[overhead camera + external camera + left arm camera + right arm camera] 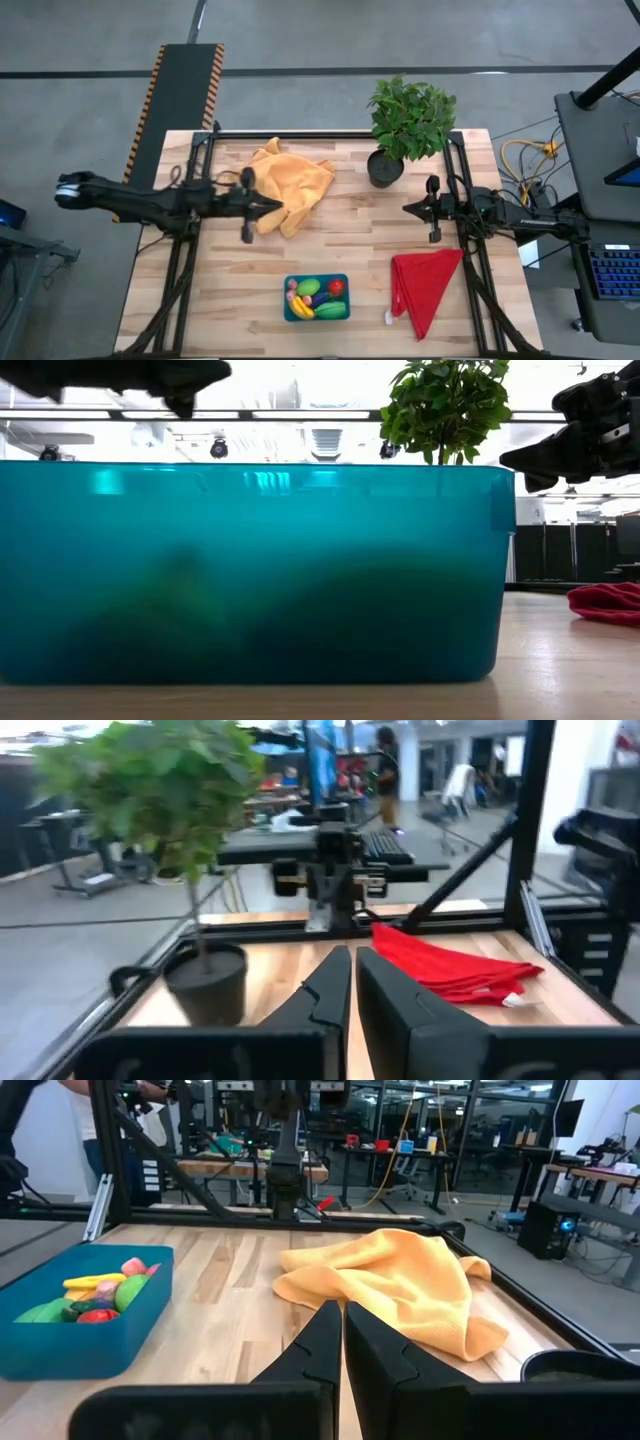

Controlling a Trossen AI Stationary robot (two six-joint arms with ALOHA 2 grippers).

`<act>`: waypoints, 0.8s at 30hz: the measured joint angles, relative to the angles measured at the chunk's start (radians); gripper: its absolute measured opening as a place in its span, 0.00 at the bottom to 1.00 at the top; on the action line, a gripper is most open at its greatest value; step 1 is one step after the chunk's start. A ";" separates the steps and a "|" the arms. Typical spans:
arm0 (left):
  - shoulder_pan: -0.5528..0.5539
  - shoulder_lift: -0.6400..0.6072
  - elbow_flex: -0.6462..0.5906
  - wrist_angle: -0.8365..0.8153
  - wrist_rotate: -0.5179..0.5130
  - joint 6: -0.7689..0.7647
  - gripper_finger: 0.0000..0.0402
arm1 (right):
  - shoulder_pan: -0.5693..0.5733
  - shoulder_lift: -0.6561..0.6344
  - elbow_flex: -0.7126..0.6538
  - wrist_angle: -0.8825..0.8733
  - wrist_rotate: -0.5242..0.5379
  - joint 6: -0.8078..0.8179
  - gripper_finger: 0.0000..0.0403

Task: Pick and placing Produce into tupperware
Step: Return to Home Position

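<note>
My left gripper [281,207] and right gripper [408,208] are pressed together, empty. The produce [318,296] looks light and slick, so I'd pinch each piece mid-body.

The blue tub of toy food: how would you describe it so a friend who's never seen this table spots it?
On the wooden table, go to the edge farthest from the potted plant; the teal tub sits midway along it, near the red cloth. It is the only hard-walled box there, filled with bright toy fruit and vegetables, while its neighbours are limp cloths.
</note>
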 joint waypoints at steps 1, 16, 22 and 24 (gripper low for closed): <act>-0.002 -0.043 -0.030 -0.004 -0.020 -0.007 0.02 | 0.000 0.000 0.000 0.000 0.000 -0.001 0.02; -0.002 -0.367 -0.256 -0.087 -0.114 0.010 0.02 | 0.000 0.001 0.000 0.000 0.000 -0.008 0.02; -0.001 -0.526 -0.327 -0.129 -0.134 0.005 0.02 | 0.000 0.001 0.000 0.000 0.000 -0.008 0.02; -0.001 -0.573 -0.343 -0.198 -0.136 -0.020 0.02 | 0.000 0.000 0.000 0.000 0.000 -0.008 0.02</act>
